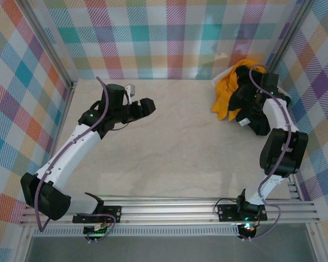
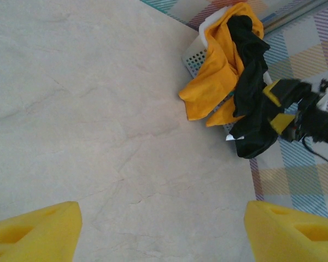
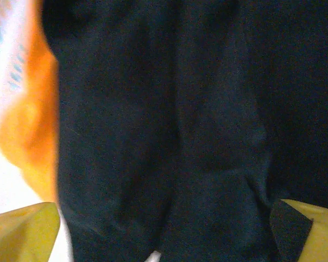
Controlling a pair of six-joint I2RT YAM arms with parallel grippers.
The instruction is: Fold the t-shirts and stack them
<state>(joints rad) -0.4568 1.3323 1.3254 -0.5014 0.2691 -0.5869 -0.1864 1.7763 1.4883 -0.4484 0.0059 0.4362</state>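
Progress: opening stage, nothing folded or stacked.
Black t-shirt, orange-yellow t-shirt: crumpled, draped over white basket at the worktop's far right corner.
Right end effector: jaws wide apart at the black cloth, not clamped.
Left end effector: wide open, empty.

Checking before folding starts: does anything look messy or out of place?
Yes: the orange shirt and black shirt hang crumpled over the basket rim in the far right corner, half spilling onto the table.
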